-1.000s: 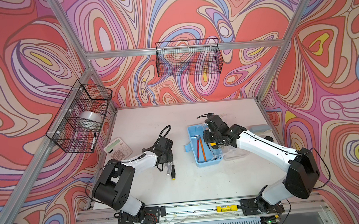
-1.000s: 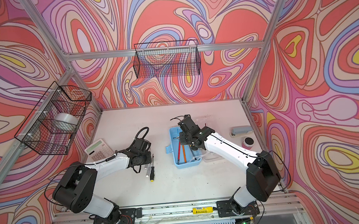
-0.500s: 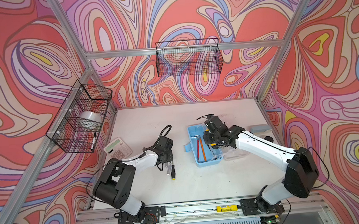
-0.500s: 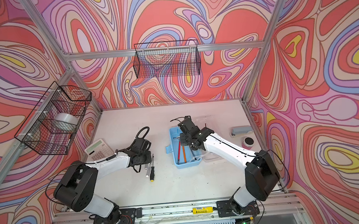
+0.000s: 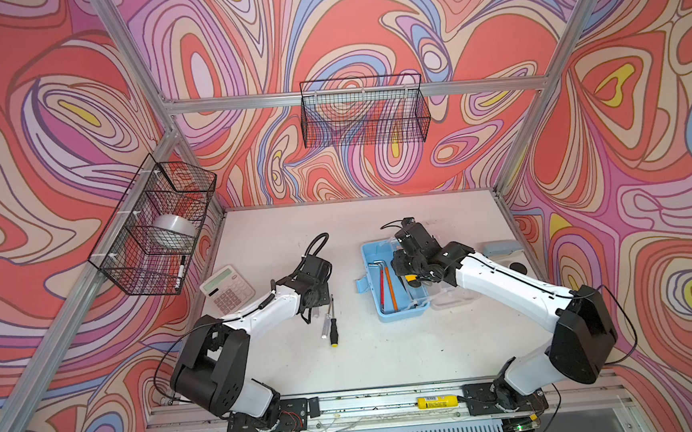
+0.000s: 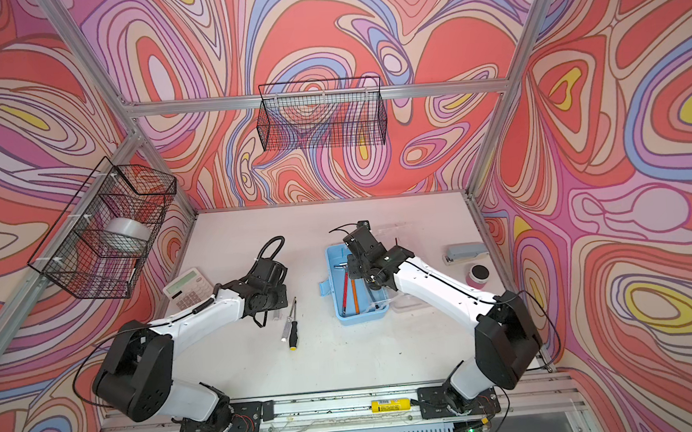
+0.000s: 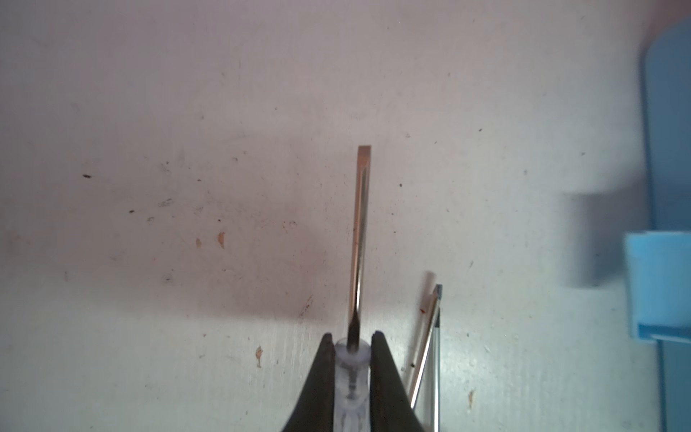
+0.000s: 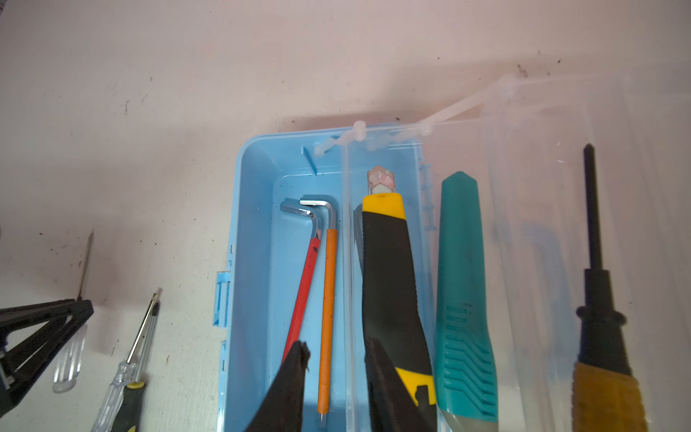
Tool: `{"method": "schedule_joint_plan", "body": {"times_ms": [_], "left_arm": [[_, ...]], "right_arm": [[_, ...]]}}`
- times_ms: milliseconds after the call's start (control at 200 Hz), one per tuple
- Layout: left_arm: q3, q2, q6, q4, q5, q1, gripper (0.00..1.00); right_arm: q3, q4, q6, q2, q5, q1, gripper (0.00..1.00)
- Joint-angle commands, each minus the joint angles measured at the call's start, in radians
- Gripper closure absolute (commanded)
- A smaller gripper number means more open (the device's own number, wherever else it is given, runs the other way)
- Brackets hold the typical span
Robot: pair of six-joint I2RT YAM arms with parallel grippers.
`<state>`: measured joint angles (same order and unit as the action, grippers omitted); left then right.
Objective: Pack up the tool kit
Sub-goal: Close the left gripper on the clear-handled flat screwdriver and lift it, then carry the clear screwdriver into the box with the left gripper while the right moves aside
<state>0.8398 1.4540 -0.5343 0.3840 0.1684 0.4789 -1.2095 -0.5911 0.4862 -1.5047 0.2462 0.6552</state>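
Note:
The light-blue tool kit box [image 5: 401, 313] [image 6: 360, 318] [image 8: 254, 224] stands open, its clear lid [image 8: 542, 224] folded flat beside it. A red hex key [image 8: 303, 291] and an orange hex key [image 8: 327, 299] lie inside. A yellow-black utility knife [image 8: 389, 269] lies along the clear divider. A teal knife [image 8: 461, 280] and a black screwdriver [image 8: 598, 318] lie on the lid side. My right gripper [image 8: 336, 351] [image 5: 411, 277] hovers open over the box. My left gripper [image 7: 351, 338] [image 5: 315, 309] is shut on a clear-handled screwdriver [image 7: 359, 232] just above the table.
A second screwdriver [image 5: 329, 324] [image 6: 290, 329] with a yellow end lies right of my left gripper. A white calculator [image 5: 227, 290] sits at the left. A stapler [image 6: 465, 252] and a small round pot [image 6: 480, 276] sit at the right. Wire baskets [image 5: 364, 111] hang on the walls.
My left gripper's jaws have closed in on the clear handle. My left arm has risen a little; my right arm has barely moved.

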Motion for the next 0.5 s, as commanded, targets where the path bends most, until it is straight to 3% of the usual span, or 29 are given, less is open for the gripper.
{"method": "schedule_joint_plan", "body": {"times_ms": [0,275,411,496], "left_arm": [[0.036,-0.085,-0.011,0.062,-0.006,0.002,0.88],[0.008,-0.242,-0.274,-0.146,-0.283,0.019,0.91],[0.024,-0.251,-0.396,-0.271,-0.292,0.101,0.92],[0.073,-0.211,-0.421,-0.333,-0.228,0.193,0.92]], "right_arm": [[0.000,0.010,0.018,0.060,0.050,-0.002,0.70],[0.007,-0.004,0.051,0.134,0.129,-0.007,0.69],[0.027,0.007,0.062,0.194,0.156,-0.013,0.69],[0.039,0.014,0.063,0.232,0.174,-0.017,0.69]]}}
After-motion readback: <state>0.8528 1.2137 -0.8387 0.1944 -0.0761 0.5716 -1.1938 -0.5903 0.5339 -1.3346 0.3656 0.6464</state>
